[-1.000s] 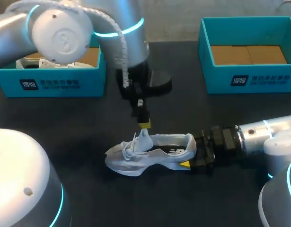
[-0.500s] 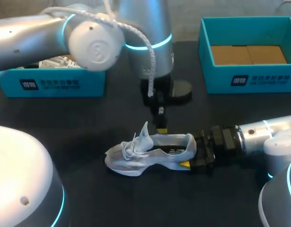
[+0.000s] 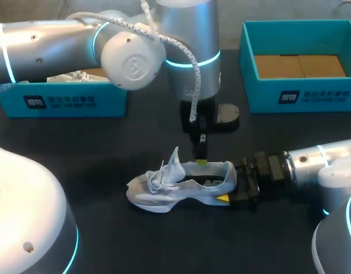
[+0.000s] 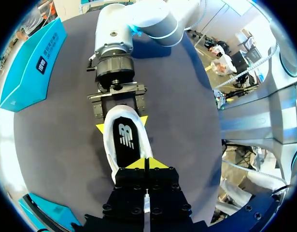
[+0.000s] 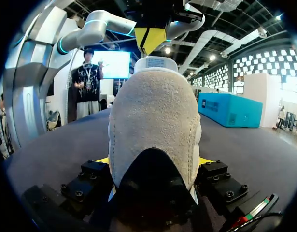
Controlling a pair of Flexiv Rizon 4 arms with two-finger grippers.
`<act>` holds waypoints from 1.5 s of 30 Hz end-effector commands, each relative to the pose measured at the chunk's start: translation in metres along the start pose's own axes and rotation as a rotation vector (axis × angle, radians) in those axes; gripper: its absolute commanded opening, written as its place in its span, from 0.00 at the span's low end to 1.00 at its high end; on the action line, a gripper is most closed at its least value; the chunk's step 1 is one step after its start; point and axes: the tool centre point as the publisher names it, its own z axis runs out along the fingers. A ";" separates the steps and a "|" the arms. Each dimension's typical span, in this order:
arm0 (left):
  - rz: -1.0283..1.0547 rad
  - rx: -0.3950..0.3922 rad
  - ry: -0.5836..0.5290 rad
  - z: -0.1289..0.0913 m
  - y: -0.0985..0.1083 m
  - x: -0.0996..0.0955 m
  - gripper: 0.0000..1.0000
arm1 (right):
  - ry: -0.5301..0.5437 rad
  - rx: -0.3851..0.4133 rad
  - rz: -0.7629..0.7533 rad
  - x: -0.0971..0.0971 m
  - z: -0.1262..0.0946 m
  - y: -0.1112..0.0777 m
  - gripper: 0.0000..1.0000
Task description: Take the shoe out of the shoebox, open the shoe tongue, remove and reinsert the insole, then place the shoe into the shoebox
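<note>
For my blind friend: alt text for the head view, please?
A white shoe stands on a dark table, its heel clamped by the right arm's fingers; the left arm's closed fingers hang at its opening. Two teal shoeboxes sit behind.

We've got the white mesh sneaker [image 3: 164, 197] upright on its sole, tongue [image 3: 174, 161] flipped up, black insole [image 4: 125, 140] showing, near the open teal cardboard shoebox [image 3: 301, 97].

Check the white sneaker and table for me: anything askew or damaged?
Nothing stands out. The white mesh sneaker sits upright on its sole on the black table, heel clamped in the right gripper, tongue raised.
</note>
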 end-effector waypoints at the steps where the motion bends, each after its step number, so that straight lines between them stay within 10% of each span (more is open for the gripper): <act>1: 0.001 0.000 0.000 0.000 0.000 0.000 0.00 | -0.001 0.002 0.000 0.001 0.000 -0.001 0.00; 45: 0.004 -0.090 0.081 0.110 0.020 -0.031 0.00 | -0.001 0.002 0.000 0.001 0.000 -0.001 0.00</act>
